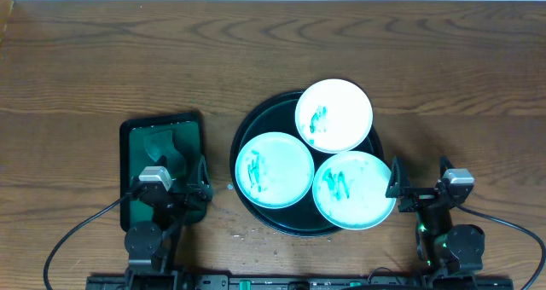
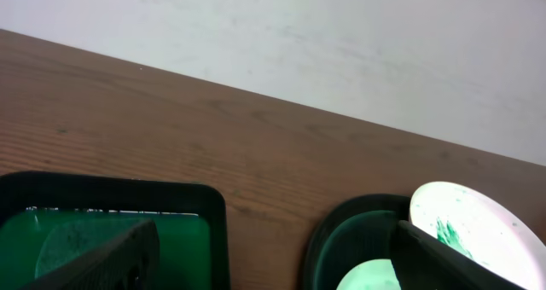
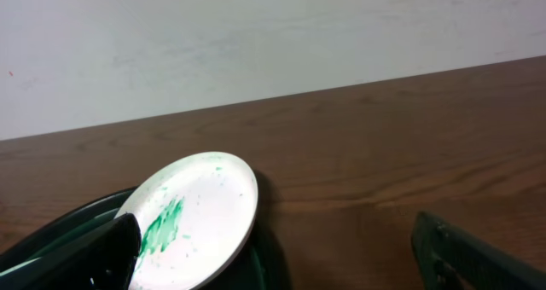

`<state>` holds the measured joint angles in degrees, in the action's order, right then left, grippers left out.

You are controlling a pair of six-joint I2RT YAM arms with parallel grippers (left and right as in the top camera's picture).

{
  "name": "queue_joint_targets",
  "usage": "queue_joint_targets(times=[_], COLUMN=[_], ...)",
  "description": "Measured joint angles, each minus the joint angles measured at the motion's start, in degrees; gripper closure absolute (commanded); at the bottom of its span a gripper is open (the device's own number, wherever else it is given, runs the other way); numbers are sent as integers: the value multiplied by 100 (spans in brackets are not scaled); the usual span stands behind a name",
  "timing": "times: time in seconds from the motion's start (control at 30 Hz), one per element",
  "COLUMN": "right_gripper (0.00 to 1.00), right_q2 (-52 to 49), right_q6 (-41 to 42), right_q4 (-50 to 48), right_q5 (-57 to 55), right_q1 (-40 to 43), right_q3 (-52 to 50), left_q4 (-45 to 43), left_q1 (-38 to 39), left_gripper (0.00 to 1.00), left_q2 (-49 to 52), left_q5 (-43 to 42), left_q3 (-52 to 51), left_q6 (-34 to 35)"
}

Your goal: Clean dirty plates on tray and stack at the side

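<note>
Three white plates with teal-green smears lie on the round dark tray [image 1: 271,119]: one at the back [image 1: 333,114], one at the left [image 1: 275,169], one at the front right [image 1: 353,189] overhanging the rim. My left gripper [image 1: 171,188] stands open near the front edge, left of the tray, with nothing between its fingers. In the left wrist view the gripper [image 2: 273,266] frames bare wood, the tray [image 2: 358,226] and the back plate [image 2: 478,226]. My right gripper [image 1: 421,188] is open and empty, right of the tray. The right wrist view shows that gripper [image 3: 277,260] with a smeared plate [image 3: 200,213] ahead to the left.
A small rectangular green tray [image 1: 186,132] holding a sponge [image 1: 160,145] lies left of the round tray, partly under my left gripper. Brown wooden table [image 1: 85,68] runs to a pale wall at the back. Cables trail from both grippers at the front edge.
</note>
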<state>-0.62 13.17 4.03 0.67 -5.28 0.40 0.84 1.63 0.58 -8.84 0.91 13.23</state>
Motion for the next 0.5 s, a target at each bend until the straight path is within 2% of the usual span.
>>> queue_joint_targets(times=[0.37, 0.5], right_gripper=[1, 1], right_q2=[0, 0], right_q6=[0, 0], right_q4=[0, 0], right_q5=[0, 0], right_q1=[0, 0], right_q3=[0, 0], left_q4=[17, 337], left_q1=[0, 0], left_gripper=[14, 14], left_q2=[2, 219], left_q5=[-11, -31], left_q3=[7, 173], left_q6=[0, 2])
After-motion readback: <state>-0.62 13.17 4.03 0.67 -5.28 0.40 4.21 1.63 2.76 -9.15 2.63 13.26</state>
